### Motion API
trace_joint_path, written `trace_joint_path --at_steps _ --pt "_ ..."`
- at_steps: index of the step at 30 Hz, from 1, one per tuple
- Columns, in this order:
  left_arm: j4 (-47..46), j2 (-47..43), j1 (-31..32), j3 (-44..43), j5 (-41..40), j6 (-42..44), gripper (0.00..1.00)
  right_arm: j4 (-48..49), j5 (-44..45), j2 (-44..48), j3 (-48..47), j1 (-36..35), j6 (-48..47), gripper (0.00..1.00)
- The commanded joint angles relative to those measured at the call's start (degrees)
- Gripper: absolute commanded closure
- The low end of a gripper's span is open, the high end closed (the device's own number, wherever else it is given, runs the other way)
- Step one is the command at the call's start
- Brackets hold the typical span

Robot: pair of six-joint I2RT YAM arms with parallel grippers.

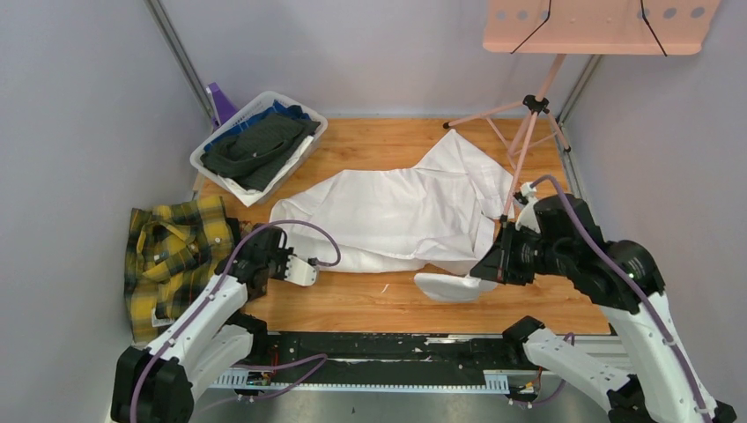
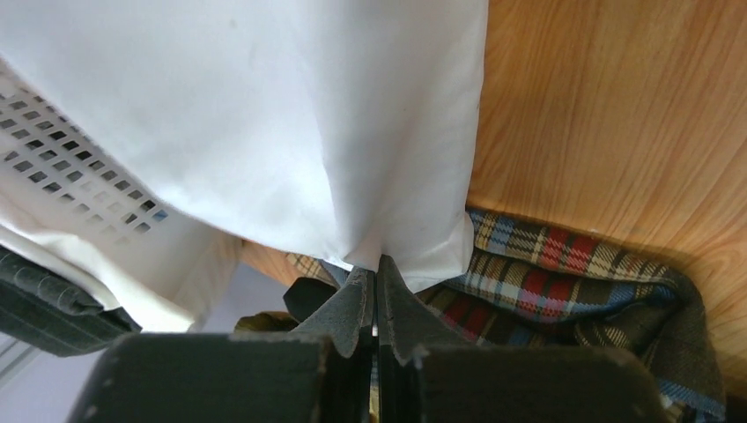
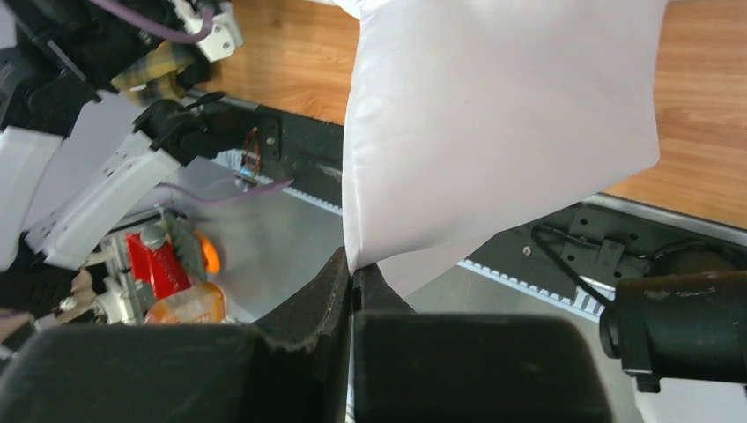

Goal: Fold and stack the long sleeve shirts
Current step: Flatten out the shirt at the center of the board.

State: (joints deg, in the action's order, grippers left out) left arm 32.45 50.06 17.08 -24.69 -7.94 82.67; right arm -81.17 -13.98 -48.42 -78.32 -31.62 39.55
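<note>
The white shirt (image 1: 396, 211) lies spread out across the middle of the wooden table. My left gripper (image 1: 277, 238) is shut on its near left edge; in the left wrist view the jaws (image 2: 377, 264) pinch a fold of the white cloth (image 2: 291, 115). My right gripper (image 1: 483, 275) is shut on a near right corner of the shirt (image 1: 449, 286) and holds it high above the table. In the right wrist view the closed gripper (image 3: 354, 269) clamps the hanging white cloth (image 3: 493, 132). The yellow-and-green plaid shirt (image 1: 172, 256) lies crumpled at the table's left edge.
A white basket (image 1: 201, 163) holding dark garments stands at the back left. A pink stand (image 1: 528, 123) rises at the back right. A red-and-blue plaid cloth (image 2: 573, 273) lies under my left gripper. A black rail (image 1: 379, 348) runs along the near edge.
</note>
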Motion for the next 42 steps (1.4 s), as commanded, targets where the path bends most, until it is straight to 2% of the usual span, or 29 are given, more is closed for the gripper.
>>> trace_joint_path --at_steps 1,4,9,13,18,21,25,29,31,34,38,42 --pt "3.53 -3.37 -0.33 -2.81 0.52 2.21 1.0 -4.26 -9.15 4.92 -1.69 0.24 1.39 1.0" --pt "4.63 -6.07 -0.34 -1.94 0.79 3.96 1.0 -4.32 -12.45 5.47 -3.92 0.22 0.58 1.0" --pt "5.6 -7.57 -0.34 -0.2 0.17 5.31 1.0 5.9 -18.65 1.08 -1.46 0.29 -0.63 0.9" --pt "5.51 -7.68 -0.3 0.19 0.1 5.86 1.0 11.4 -16.44 -9.41 -0.13 1.71 -5.78 0.88" --pt "5.43 -6.37 -0.31 0.54 -0.88 6.56 1.0 15.58 -17.26 -25.17 -4.43 13.41 -11.96 0.89" --pt "6.02 -6.44 -0.32 1.5 -1.75 6.7 1.0 17.89 -11.41 -33.75 -8.47 17.47 -11.98 0.88" --pt "5.71 -6.99 -0.34 3.45 -2.66 7.53 1.0 21.91 -7.49 -45.27 -14.97 18.08 -9.26 0.83" --pt "5.67 -6.4 -0.34 3.6 -3.74 7.09 1.0 20.64 -5.65 -52.07 -22.18 15.28 -9.04 0.65" --pt "5.82 -6.24 -0.34 3.24 -3.94 6.07 0.99 19.78 0.59 -49.97 -18.59 11.6 -9.5 0.55" --pt "7.1 -5.28 -0.35 0.86 -2.82 3.83 0.96 21.42 5.9 -43.01 -5.52 10.05 -6.3 0.46" --pt "13.26 -1.74 -0.39 -8.51 1.52 -3.25 0.91 26.88 10.53 -31.39 14.89 11.79 1.6 0.45" --pt "19.48 2.83 -0.47 -16.82 5.33 -6.52 0.91 29.02 12.9 -26.28 25.96 15.29 6.48 0.45"
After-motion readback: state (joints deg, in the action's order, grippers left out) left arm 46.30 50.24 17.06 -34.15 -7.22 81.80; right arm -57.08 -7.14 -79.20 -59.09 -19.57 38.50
